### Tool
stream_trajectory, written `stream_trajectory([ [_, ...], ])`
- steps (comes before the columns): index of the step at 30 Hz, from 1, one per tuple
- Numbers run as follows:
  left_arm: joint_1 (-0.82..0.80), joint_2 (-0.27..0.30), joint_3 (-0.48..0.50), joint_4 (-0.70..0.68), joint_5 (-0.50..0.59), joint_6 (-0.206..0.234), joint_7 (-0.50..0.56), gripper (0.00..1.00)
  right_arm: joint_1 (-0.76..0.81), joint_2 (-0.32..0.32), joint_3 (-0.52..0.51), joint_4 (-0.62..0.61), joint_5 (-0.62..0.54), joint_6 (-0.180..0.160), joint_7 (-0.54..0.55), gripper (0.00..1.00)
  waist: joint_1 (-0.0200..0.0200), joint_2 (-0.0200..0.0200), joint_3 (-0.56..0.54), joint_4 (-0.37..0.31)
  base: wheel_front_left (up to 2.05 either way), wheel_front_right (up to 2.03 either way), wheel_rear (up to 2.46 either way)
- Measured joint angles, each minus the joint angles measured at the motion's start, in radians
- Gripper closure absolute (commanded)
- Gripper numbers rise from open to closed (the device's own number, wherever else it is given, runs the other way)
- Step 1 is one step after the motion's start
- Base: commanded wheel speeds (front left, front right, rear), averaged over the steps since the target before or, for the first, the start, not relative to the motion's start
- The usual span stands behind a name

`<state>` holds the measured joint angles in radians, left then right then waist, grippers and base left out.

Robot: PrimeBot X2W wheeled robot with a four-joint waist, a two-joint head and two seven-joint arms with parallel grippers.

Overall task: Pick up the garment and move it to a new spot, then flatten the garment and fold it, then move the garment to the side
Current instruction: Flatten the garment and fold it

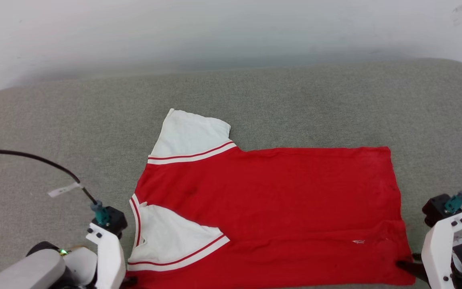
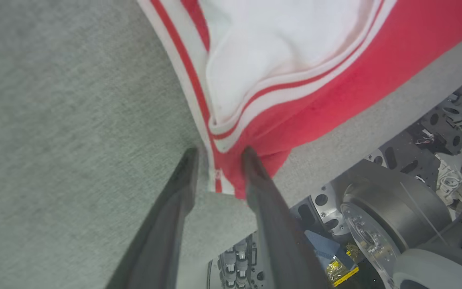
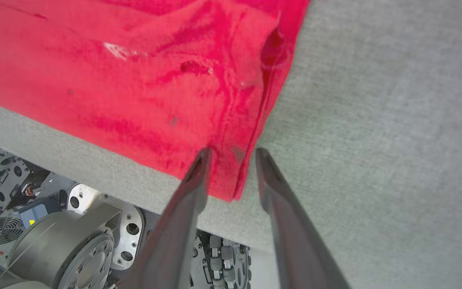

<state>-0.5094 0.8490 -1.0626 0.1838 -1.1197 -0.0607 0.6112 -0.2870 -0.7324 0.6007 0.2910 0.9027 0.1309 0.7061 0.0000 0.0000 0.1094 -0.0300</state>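
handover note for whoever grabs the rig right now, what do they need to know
left pincer: open, fingers either side of the shirt's near collar-end corner, not clamping.
right pincer: open, astride the near hem corner.
shirt: flat on the grey cushion, lying sideways, collar to the left, near edge by the cushion's front edge.
done: laid flat; near sleeve lies folded in over the body.
left: far sleeve sticks out, so more folding, then move it aside.

I see a grey woven-fabric surface (image 1: 295, 100) with rounded far corners. On it the red garment (image 1: 279, 200) lies flat by the near edge, neckline left, hem right, one white sleeve (image 1: 191, 134) spread toward the far side.
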Motion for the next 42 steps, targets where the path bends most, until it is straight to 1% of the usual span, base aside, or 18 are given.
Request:
stream_trajectory([
  [3, -0.011, 0.023, 0.014, -0.001, 0.005, -0.001, -0.011, 0.00, -0.001, 0.006, -0.023, -0.021, -0.020, 0.000, -0.069, 0.00, 0.0000, 0.0000, -0.011, -0.004, 0.00, 0.00, 0.00],
  [7, -0.051, 0.056, 0.052, -0.024, 0.008, 0.001, -0.035, 0.00, -0.013, 0.010, -0.073, -0.057, -0.078, 0.000, -0.227, 0.00, 0.0000, 0.0000, -0.023, -0.013, 0.00, 0.00, 0.00],
  [11, -0.112, 0.079, 0.100, -0.040, 0.038, 0.004, -0.087, 0.00, -0.023, 0.043, -0.151, -0.085, -0.150, 0.000, -0.394, 0.00, 0.0000, 0.0000, -0.024, -0.029, 0.00, 0.00, 0.00],
  [13, -0.145, 0.082, 0.122, -0.040, 0.057, 0.009, -0.112, 0.00, -0.026, 0.075, -0.203, -0.102, -0.192, 0.000, -0.472, 0.00, 0.0000, 0.0000, -0.019, -0.039, 0.00, 0.00, 0.00],
  [16, -0.198, 0.073, 0.144, -0.027, 0.074, 0.011, -0.126, 0.00, -0.024, 0.140, -0.298, -0.120, -0.291, 0.000, -0.601, 0.00, 0.0000, 0.0000, -0.001, -0.053, 0.00, 0.00, 0.00],
  [18, -0.237, 0.060, 0.157, -0.011, 0.088, 0.012, -0.131, 0.00, -0.019, 0.198, -0.376, -0.134, -0.361, 0.000, -0.684, 0.00, 0.0000, 0.0000, 0.015, -0.061, 0.00, 0.00, 0.00],
  [21, -0.299, 0.035, 0.172, 0.022, 0.097, 0.012, -0.129, 0.00, 0.009, 0.297, -0.486, -0.166, -0.459, 0.000, -0.759, 0.00, 0.0000, 0.0000, 0.047, -0.074, 0.00, 0.00, 0.00],
  [22, -0.319, 0.020, 0.180, 0.033, 0.094, 0.011, -0.129, 0.00, 0.023, 0.328, -0.507, -0.184, -0.482, 0.000, -0.771, 0.00, 0.0000, 0.0000, 0.058, -0.077, 0.00, 0.00, 0.00],
  [24, -0.366, -0.006, 0.197, 0.065, 0.097, 0.026, -0.126, 0.00, 0.051, 0.384, -0.551, -0.225, -0.536, 0.000, -0.808, 0.00, 0.0001, 0.0000, 0.083, -0.084, 0.00, 0.00, 0.00],
  [28, -0.467, -0.040, 0.206, 0.135, 0.106, 0.034, -0.071, 0.00, 0.097, 0.456, -0.592, -0.317, -0.632, 0.000, -0.884, 0.00, 0.0000, 0.0000, 0.139, -0.096, 0.00, 0.00, 0.00],
  [31, -0.547, -0.073, 0.220, 0.179, 0.095, 0.032, -0.027, 0.00, 0.119, 0.514, -0.610, -0.379, -0.665, 0.000, -0.922, 0.00, 0.0001, 0.0000, 0.184, -0.104, 0.00, 0.00, 0.00],
  [34, -0.624, -0.093, 0.221, 0.223, 0.095, 0.022, 0.030, 0.00, 0.135, 0.551, -0.607, -0.423, -0.705, 0.000, -0.944, 0.00, 0.0001, 0.0000, 0.231, -0.114, 0.00, 0.00, 0.00],
  [36, -0.671, -0.104, 0.205, 0.247, 0.111, 0.016, 0.075, 0.00, 0.145, 0.571, -0.601, -0.442, -0.722, 0.000, -0.951, 0.00, 0.0002, 0.0000, 0.263, -0.121, 0.00, 0.00, 0.00],
  [39, -0.729, -0.122, 0.188, 0.290, 0.106, 0.007, 0.164, 0.00, 0.146, 0.586, -0.595, -0.454, -0.748, 0.000, -0.958, 0.00, 0.0002, 0.0000, 0.308, -0.133, 0.00, 0.00, 0.00],
  [42, -0.780, -0.137, 0.188, 0.326, 0.094, 0.008, 0.230, 0.00, 0.132, 0.592, -0.581, -0.469, -0.769, 0.000, -0.964, 0.00, 0.0002, 0.0000, 0.354, -0.145, 0.00, 0.00, 0.00],
])
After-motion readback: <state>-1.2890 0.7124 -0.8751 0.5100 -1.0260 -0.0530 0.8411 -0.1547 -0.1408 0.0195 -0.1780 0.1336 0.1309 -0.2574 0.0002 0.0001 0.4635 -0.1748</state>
